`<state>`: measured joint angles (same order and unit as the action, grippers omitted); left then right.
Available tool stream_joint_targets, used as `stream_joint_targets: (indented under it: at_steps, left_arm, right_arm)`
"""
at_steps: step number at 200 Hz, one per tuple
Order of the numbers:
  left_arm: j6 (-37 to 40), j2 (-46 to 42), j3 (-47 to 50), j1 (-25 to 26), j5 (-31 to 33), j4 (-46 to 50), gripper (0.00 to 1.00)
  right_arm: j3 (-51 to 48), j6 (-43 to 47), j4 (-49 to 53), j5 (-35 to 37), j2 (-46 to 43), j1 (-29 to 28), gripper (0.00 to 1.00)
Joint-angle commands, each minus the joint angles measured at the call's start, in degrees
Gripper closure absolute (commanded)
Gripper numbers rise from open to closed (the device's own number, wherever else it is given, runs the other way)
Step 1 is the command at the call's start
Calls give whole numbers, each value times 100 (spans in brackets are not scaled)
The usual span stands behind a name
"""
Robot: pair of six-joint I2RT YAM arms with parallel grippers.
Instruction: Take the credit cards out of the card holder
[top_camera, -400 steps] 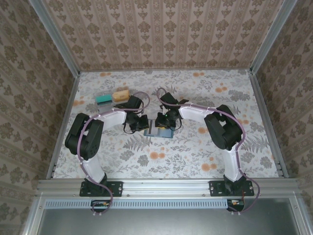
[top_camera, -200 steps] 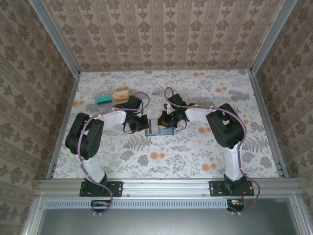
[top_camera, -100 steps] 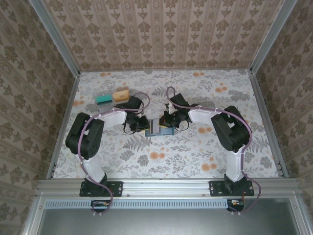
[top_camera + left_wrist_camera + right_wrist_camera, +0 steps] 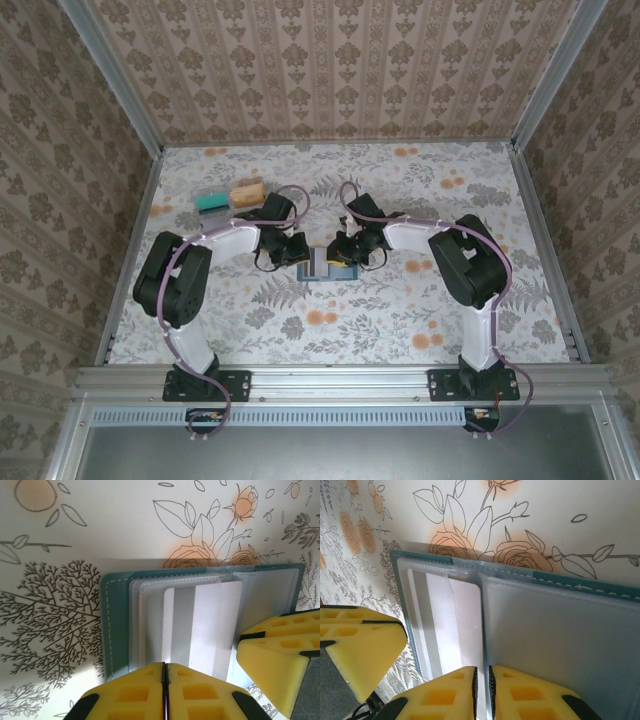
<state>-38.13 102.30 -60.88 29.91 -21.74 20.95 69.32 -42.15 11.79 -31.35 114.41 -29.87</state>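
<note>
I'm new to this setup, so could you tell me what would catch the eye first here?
The open teal card holder lies centrally, the left fingers and right fingers meeting over it. Up close, a grey striped card pokes from its slot. A green block and an orange block lie at the far left.

Counted: 1 card holder [image 4: 318,270]; 1 credit card: grey card [image 4: 200,625]; 2 blocks: teal-green block [image 4: 212,202], tan-orange block [image 4: 247,191]; 2 arms: left arm [image 4: 232,240], right arm [image 4: 410,235].
</note>
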Motion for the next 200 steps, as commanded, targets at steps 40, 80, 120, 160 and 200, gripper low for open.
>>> stream_joint_targets:
  at_steps: [40, 80, 120, 160, 200]
  left_arm:
    - [90, 393, -108, 8, 94, 281, 93]
    - [52, 442, 85, 15, 260, 318, 94]
    - [15, 405, 335, 6, 302, 225, 94]
    - [15, 405, 375, 6, 336, 217, 94]
    - [21, 371, 380, -1, 367, 219, 94]
  right_arm:
    - [161, 133, 236, -45, 169, 16, 74]
    - [248, 181, 314, -77, 298, 3, 73]
    - [271, 203, 213, -207, 366, -45, 77]
    - [214, 204, -61, -392, 347, -37, 83]
    - [46, 173, -177, -271, 158, 35, 94]
